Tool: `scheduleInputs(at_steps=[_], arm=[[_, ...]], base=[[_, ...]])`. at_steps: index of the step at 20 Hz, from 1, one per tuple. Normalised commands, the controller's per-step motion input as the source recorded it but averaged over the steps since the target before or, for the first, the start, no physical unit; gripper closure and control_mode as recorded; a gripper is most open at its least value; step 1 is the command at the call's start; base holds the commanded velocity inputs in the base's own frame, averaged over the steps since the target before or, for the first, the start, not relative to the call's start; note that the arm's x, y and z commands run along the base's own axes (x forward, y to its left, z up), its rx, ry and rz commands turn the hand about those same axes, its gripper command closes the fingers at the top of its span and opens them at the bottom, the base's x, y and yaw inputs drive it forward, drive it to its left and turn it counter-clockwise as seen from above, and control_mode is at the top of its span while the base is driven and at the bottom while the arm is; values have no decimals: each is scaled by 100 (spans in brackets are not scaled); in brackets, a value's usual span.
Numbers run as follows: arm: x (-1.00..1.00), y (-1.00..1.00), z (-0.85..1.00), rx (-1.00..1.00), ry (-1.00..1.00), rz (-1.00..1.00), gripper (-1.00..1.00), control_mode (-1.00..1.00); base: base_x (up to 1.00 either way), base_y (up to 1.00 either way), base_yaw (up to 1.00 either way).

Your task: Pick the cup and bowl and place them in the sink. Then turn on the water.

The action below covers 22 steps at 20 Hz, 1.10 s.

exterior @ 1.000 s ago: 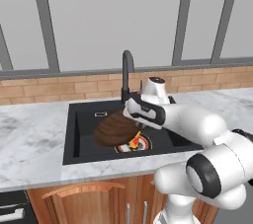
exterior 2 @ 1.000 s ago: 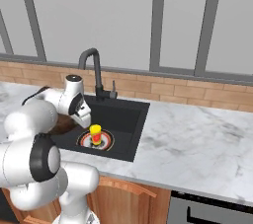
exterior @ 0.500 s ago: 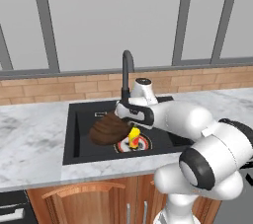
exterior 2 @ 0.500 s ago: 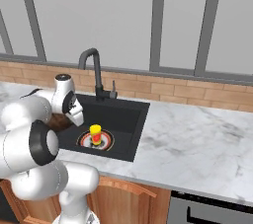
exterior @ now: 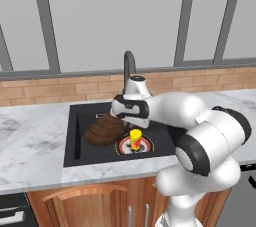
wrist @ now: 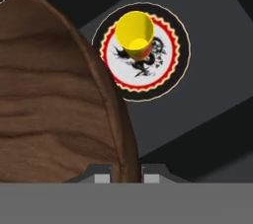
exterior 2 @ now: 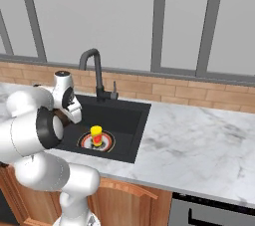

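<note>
My fingers (wrist: 126, 171) pinched the bowl (wrist: 54, 94) rim, tilted above the sink (exterior: 80, 121). Released carelessly, it could topple the cup (wrist: 134, 33) on the plate (wrist: 163, 65).

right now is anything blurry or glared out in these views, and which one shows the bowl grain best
Hand view: sharpest, bowl grain lines crisp, cup clear on the plate. Left base view: soft, no glare, bowl reads as a dark brown mass in the black sink. Right base view: even flat light, arm covers the bowl.
</note>
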Motion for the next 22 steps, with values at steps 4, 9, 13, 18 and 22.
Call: scheduleInputs(at_steps=[4, 9, 13, 18, 22], arm=[[21, 21, 0, 0, 5, 0, 100, -100], [22, 12, -6, -1, 4, 0, 100, -100], [25, 10, -9, -6, 3, -1, 100, -100], [15, 11, -16, -14, 0, -5, 100, -100], [17, 19, -15, -10, 0, -6, 100, -100]], base=[[0, 0, 0], [0, 0, 0], [0, 0, 0], [0, 0, 0], [0, 0, 0]])
